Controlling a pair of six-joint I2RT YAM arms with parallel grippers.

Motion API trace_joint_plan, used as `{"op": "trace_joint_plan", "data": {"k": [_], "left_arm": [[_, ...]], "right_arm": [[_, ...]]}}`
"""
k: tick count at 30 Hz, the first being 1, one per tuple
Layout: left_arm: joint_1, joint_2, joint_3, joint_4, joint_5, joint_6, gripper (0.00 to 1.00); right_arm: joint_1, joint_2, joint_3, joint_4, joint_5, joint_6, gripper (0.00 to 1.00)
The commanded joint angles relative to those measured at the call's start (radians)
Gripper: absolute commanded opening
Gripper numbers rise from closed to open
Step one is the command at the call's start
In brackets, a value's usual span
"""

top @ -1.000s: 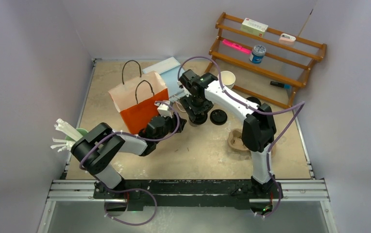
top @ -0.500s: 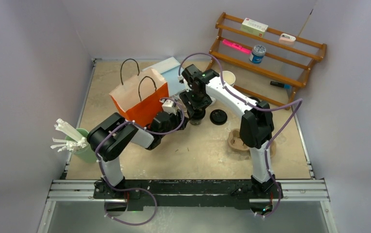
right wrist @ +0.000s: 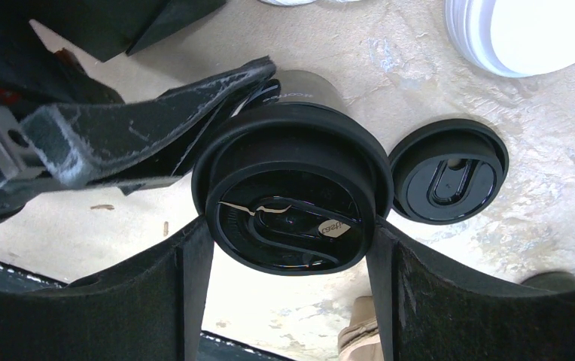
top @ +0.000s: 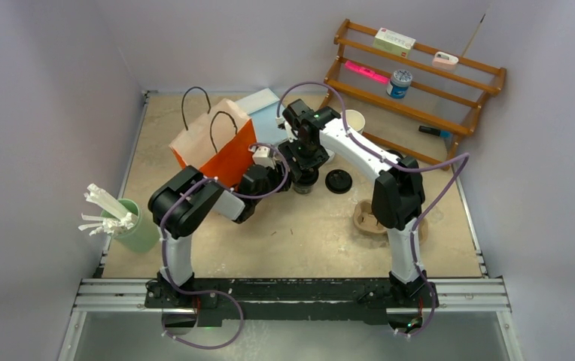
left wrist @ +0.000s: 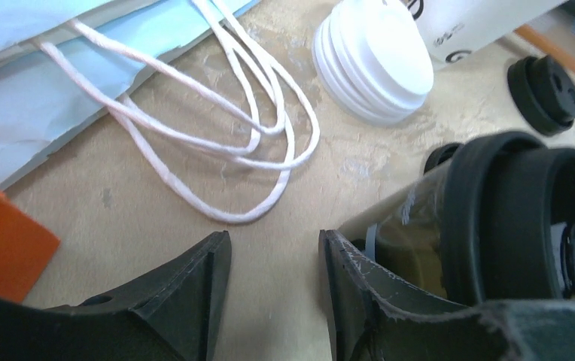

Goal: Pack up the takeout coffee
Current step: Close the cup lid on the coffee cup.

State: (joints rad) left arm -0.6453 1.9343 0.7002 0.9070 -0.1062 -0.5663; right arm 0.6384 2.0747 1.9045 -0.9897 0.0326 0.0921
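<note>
Over the last second my left arm (top: pixel 194 203) has moved a little, and the orange bag (top: pixel 220 150) beside it has shifted back slightly. That puts the left fingers (left wrist: pixel 194 289) right up against the job, so I read this as bracing the cup while the lid goes on. Nothing is in the bag yet.

The left fingers stand about half open with only bare desk between them. They hold nothing, but the outer side of one finger lies against the wall of the clear cup (right wrist: pixel 305 84).

That cup stands upright on the desk at centre, just right of the bag, with its lid (right wrist: pixel 292 203) on top. The right fingers (right wrist: pixel 156 301) have not moved. They are spread wide and clasp the lid's rim from both sides, touching it on each side.

A spare lid (right wrist: pixel 448 171) lies flat just beside the cup on its right. The brown carrier (top: pixel 363 218) sits nearer me.
</note>
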Motion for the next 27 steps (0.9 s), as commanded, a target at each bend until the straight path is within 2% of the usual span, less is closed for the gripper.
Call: {"op": "trace_joint_plan", "data": {"k": [1, 5, 7, 13, 18, 27], "left_arm": [[0.026, 0.056, 0.049, 0.090, 0.089, -0.074, 0.50], [0.048, 0.085, 0.070, 0.121, 0.156, -0.120, 0.47], [0.051, 0.090, 0.082, 0.117, 0.183, -0.135, 0.40], [0.062, 0.101, 0.120, 0.093, 0.241, -0.199, 0.01], [0.062, 0.102, 0.129, 0.098, 0.246, -0.227, 0.00], [0.073, 0.179, 0.201, 0.125, 0.384, -0.312, 0.00]], "right_arm": [[-0.009, 0.038, -0.044, 0.005, -0.025, -0.020, 0.45], [-0.012, 0.027, -0.061, 0.018, -0.031, -0.017, 0.44], [-0.012, 0.016, -0.070, 0.027, -0.031, -0.016, 0.44], [-0.015, 0.008, -0.073, 0.031, -0.031, -0.017, 0.43], [-0.016, 0.009, -0.074, 0.029, -0.031, -0.016, 0.42], [-0.021, 0.000, -0.083, 0.042, -0.046, -0.011, 0.41]]}}
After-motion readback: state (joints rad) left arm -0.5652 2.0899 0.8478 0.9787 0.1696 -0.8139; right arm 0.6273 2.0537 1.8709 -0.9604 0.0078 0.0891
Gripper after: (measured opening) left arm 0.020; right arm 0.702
